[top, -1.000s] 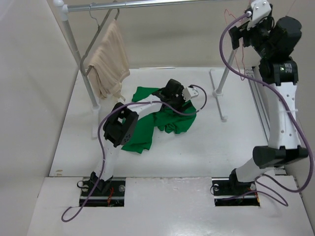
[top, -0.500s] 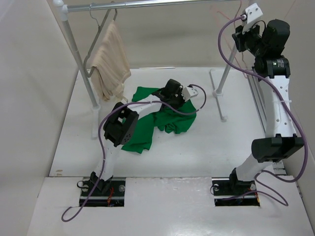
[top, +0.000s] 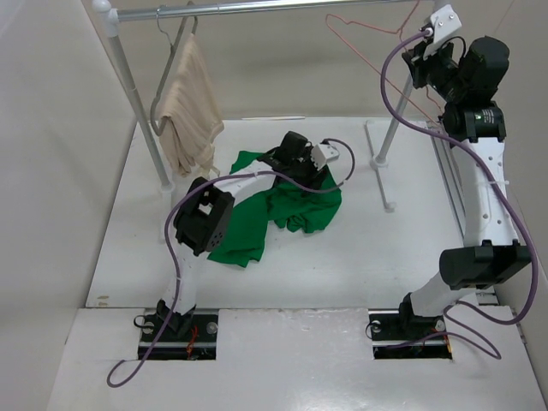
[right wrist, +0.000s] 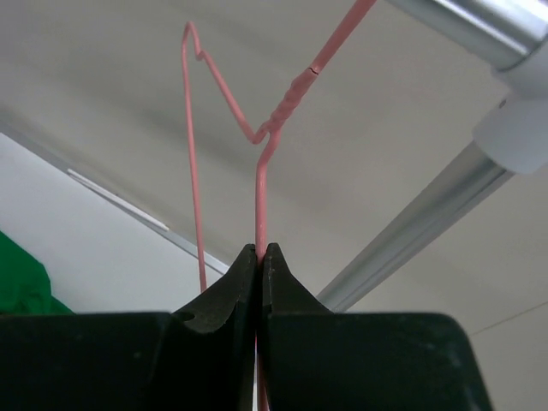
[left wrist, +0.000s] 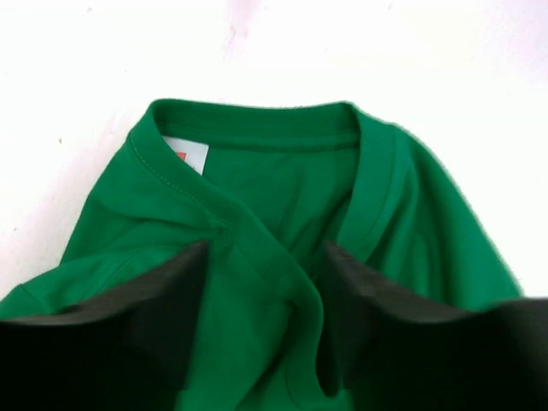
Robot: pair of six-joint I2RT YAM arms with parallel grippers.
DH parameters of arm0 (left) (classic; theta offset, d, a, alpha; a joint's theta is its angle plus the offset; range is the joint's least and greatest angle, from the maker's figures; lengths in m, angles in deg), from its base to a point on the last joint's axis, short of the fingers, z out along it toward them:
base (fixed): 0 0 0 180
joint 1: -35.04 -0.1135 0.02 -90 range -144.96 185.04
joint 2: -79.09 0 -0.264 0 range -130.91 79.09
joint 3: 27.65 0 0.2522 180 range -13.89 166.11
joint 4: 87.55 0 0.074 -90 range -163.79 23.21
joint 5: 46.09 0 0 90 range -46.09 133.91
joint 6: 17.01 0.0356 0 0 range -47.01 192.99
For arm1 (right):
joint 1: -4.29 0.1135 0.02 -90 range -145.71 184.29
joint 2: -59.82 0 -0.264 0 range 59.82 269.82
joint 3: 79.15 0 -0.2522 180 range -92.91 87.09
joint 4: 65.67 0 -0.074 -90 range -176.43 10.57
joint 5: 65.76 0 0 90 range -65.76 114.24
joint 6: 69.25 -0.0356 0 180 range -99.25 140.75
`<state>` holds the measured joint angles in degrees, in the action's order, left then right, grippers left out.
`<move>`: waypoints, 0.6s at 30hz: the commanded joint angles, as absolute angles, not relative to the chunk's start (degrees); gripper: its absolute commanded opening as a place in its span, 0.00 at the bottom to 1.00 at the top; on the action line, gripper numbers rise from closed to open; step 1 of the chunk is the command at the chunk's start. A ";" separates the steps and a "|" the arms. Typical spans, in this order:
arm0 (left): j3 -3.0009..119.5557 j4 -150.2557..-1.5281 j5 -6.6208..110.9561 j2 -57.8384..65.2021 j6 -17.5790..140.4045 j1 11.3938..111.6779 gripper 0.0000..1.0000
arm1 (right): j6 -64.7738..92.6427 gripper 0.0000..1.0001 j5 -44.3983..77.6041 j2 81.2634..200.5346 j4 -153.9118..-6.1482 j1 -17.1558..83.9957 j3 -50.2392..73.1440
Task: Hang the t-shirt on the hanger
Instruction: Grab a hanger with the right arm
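Right wrist view: right pincer [right wrist: 259, 251] clamped shut on the hanger [right wrist: 260, 184] wire below its twisted neck, likely to carry it.
Left wrist view: left pincer [left wrist: 265, 253] half-open astride the t-shirt [left wrist: 282, 171] collar fold, probably seeking a pinch.
Top view: t-shirt crumpled on worktop [top: 394, 248].

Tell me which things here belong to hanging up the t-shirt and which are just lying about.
For the job:
green t-shirt, crumpled on the table
pink wire hanger, pinched in the right claw

Just lying about:
beige garment, hanging from the metal rack
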<state>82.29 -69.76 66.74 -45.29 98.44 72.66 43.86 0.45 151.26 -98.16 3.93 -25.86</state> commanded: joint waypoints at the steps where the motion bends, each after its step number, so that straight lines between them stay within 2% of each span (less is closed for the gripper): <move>1: 83.67 -72.46 72.28 -39.65 92.35 71.25 0.55 | 42.90 0.00 -0.98 149.55 -88.58 6.57 -26.56; 3: 83.05 -73.61 75.00 -39.65 90.14 69.93 0.60 | 42.90 0.00 -0.37 149.55 -88.05 7.71 -28.48; 8: 80.08 -76.86 76.34 -40.17 89.43 69.93 0.60 | 46.85 0.00 -0.37 147.11 -86.03 11.23 -26.56; 13: 77.16 -81.43 70.71 -40.79 89.96 69.93 0.60 | 47.38 0.00 -5.19 143.06 -85.50 11.85 -19.19; 15: 77.16 -81.43 68.70 -42.37 90.66 69.93 0.66 | 47.38 0.00 -8.18 139.82 -85.50 11.24 -16.03; 18: 77.69 -81.52 64.66 -43.17 89.79 70.98 0.69 | 47.38 0.00 -8.19 135.94 -86.98 11.24 -8.38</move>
